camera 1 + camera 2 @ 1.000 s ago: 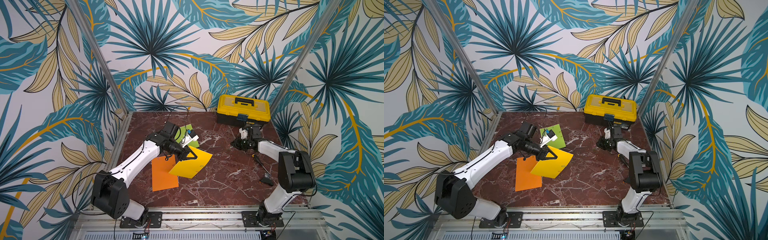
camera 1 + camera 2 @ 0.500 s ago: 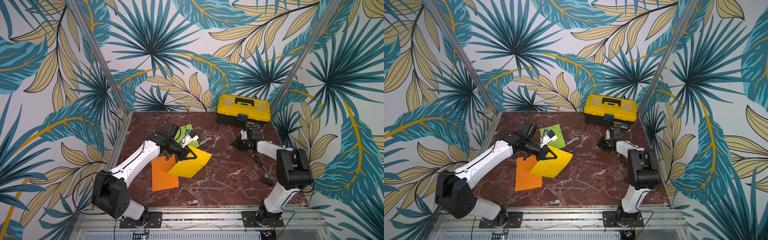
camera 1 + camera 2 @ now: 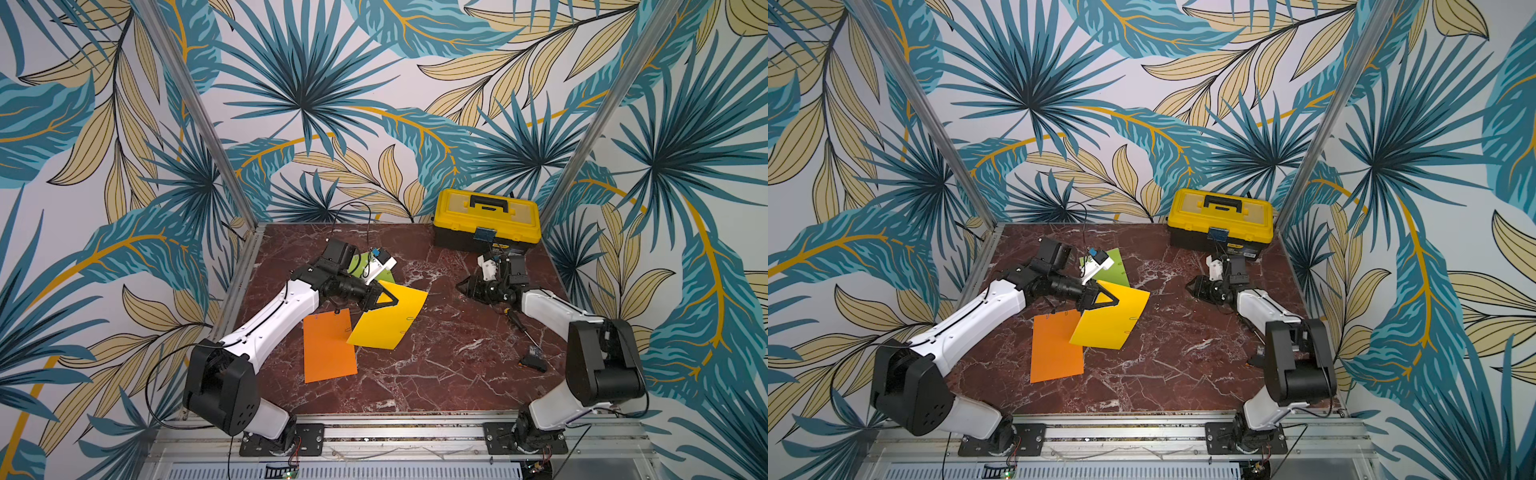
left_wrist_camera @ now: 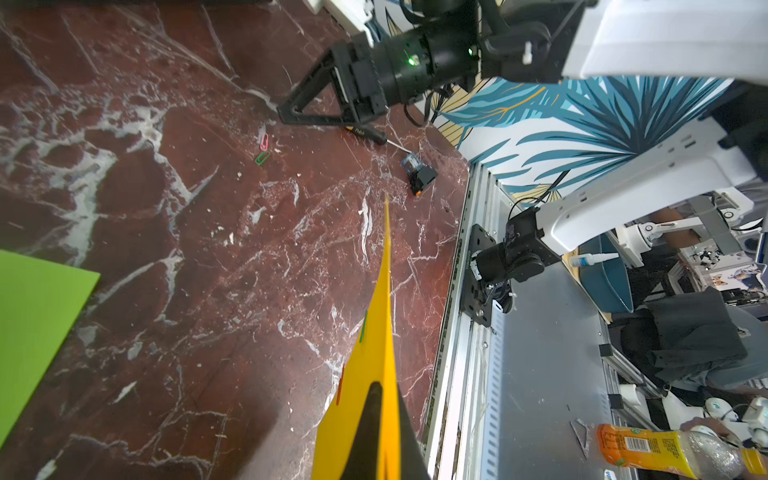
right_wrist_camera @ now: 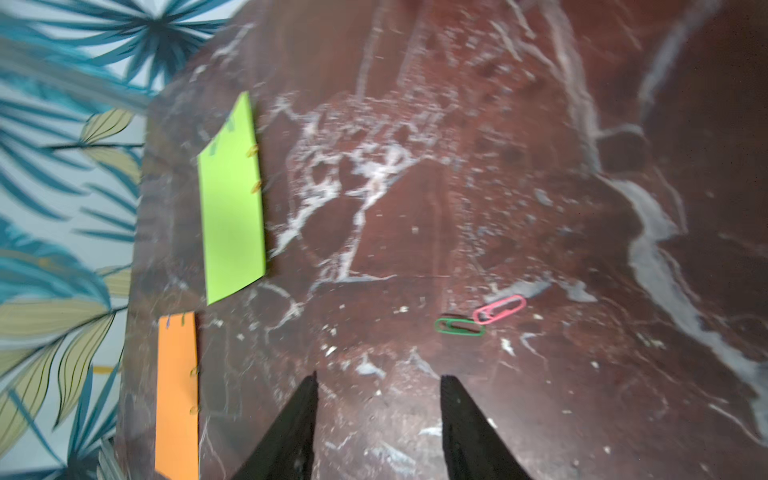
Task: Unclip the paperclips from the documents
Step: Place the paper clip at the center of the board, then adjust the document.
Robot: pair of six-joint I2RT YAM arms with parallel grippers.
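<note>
My left gripper (image 3: 395,300) is shut on one edge of the golden yellow sheet (image 3: 386,324), which lifts off the marble and shows edge-on in the left wrist view (image 4: 376,340). A green clip (image 4: 363,326) and a red clip (image 4: 340,388) sit on its edge. The orange sheet (image 3: 328,353) lies flat beside it, partly under it, with clips on its edge (image 5: 193,372). The lime green sheet (image 5: 232,216) lies further back. My right gripper (image 5: 378,376) is open and holds nothing. A pink paperclip (image 5: 500,309) and a green paperclip (image 5: 459,327) lie loose on the table just ahead of it.
A yellow-and-black toolbox (image 3: 486,220) stands at the back right, close behind the right gripper. A screwdriver (image 3: 521,328) and a small black device (image 3: 534,363) lie on the marble table (image 3: 436,365) by the right arm. The metal rail (image 3: 395,428) runs along the front edge.
The right gripper's jaws have moved apart from shut to open over the loose clips. The left arm and the yellow sheet have moved a little up and back.
</note>
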